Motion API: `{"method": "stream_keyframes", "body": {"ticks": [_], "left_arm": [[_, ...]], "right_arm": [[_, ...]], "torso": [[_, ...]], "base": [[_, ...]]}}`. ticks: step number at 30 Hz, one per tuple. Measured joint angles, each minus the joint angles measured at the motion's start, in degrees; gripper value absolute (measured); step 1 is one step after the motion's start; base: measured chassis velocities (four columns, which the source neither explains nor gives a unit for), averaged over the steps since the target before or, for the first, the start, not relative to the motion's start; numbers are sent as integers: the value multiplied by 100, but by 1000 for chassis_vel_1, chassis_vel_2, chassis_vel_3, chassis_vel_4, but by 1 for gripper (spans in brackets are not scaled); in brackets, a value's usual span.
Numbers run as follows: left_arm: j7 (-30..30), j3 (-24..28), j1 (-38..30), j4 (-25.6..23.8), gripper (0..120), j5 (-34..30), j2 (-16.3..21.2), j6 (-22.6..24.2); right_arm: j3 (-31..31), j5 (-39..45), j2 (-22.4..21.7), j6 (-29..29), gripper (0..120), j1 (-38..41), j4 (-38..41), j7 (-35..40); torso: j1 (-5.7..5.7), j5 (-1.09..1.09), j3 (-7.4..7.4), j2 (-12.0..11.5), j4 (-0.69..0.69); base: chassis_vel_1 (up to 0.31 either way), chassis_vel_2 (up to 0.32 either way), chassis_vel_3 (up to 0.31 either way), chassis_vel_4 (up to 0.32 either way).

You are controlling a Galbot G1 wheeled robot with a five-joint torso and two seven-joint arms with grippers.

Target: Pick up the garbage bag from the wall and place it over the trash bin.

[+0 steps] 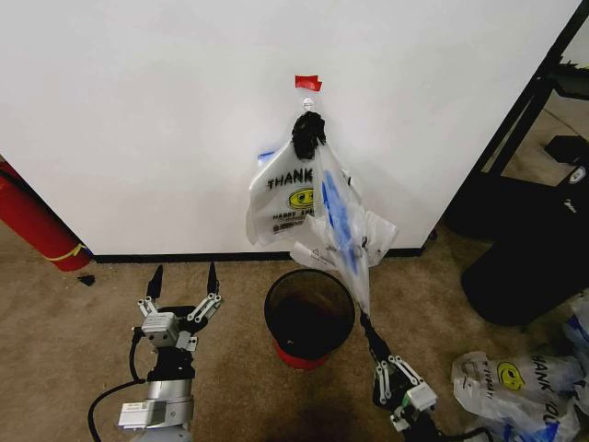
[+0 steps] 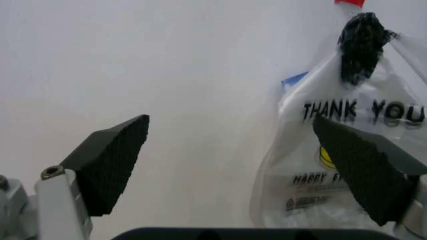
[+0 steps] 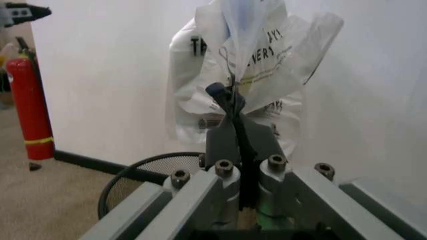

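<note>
The garbage bag (image 1: 339,216), thin and whitish with blue patches, hangs against the wall (image 1: 147,110) from a hook just below a red tape mark (image 1: 308,83), in front of a second bag (image 1: 285,198) with a black knotted top; its lower end trails down toward the near right rim of the trash bin (image 1: 309,316). The right gripper (image 1: 372,343), low and right of the bin, has its 2 fingers together, clamped on the bag's bottom tip, judging by the right wrist view, probably to draw the plastic off the hook toward the bin standing directly beneath. The left gripper (image 1: 183,280) waits well above the floor left of the bin, jaws apart and empty, facing the wall.
</note>
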Motion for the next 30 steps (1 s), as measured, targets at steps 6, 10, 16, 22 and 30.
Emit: {"method": "stream_keyframes", "body": {"ticks": [6,10,16,22,30], "left_arm": [[-2,3,-15,33,97,12,-25,9],[-3,28,-25,49,97,35,-35,12],[-9,69,-15,-53,97,62,5,55],[-27,195,-49,-447,97,-246,607,405],[-109,519,-943,-1361,97,-2360,2271,1890]], "right_arm": [[0,-200,-36,262,0,-16,-234,92],[-39,-359,-47,311,0,80,-344,248],[-158,-195,-71,-354,0,601,39,450],[-473,374,-218,-1804,0,1822,495,832],[-507,426,-301,-2326,0,2216,407,941]], "torso": [[0,0,0,0,0],[0,0,0,0,0],[0,0,0,-1,-1],[1,0,1,-1,2],[1,-2,1,-1,-3]], "base": [[0,0,0,0],[0,0,0,0],[0,0,0,0],[0,0,0,0],[0,0,0,0]]}}
